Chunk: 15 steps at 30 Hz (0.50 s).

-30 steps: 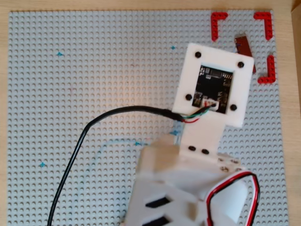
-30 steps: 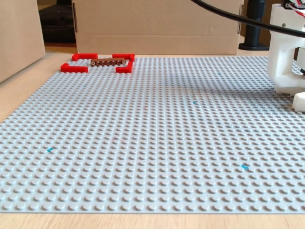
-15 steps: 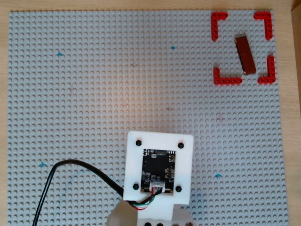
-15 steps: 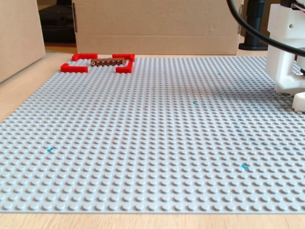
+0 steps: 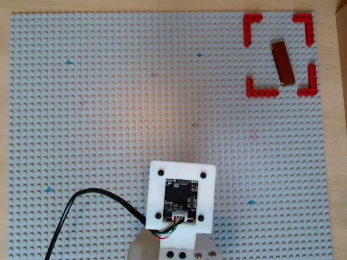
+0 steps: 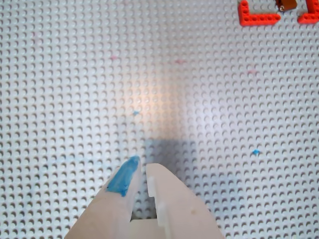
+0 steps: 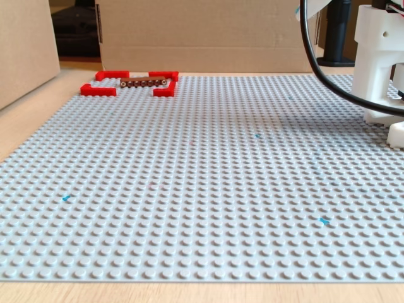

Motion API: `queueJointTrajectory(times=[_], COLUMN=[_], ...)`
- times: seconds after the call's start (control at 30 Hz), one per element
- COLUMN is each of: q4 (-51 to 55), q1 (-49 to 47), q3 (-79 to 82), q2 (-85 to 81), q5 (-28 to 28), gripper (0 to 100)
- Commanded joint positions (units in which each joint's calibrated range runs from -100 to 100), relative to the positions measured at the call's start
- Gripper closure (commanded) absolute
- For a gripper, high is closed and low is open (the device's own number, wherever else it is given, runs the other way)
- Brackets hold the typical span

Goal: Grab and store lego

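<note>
While the lego (image 5: 282, 63) lies slantwise inside the square marked by four red corner brackets (image 5: 262, 92) at the far right of the grey baseplate (image 5: 108, 108), my fingers (image 6: 140, 172) hover well apart from it near the plate's near edge, drawn nearly together with only a narrow slit between them and nothing held. In the wrist view only an end of the brick (image 6: 285, 4) shows at the top edge. I judge the storing done, so the risk lies in any further motion: the black cable (image 5: 65, 216) trailing from my wrist mount (image 5: 180, 200) could drag over the studs, or a sweep back toward the brackets could knock the loose, tilted brick out of its frame.
</note>
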Motion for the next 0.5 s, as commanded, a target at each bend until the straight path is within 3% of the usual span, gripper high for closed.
queueJointTrajectory(times=[0.0, 0.47], q4=[0.2, -7.2], q1=[-0.3, -0.3], q3=[3.0, 12.1], q2=[-0.2, -0.2], q5=[0.2, 0.3], gripper=[98, 98])
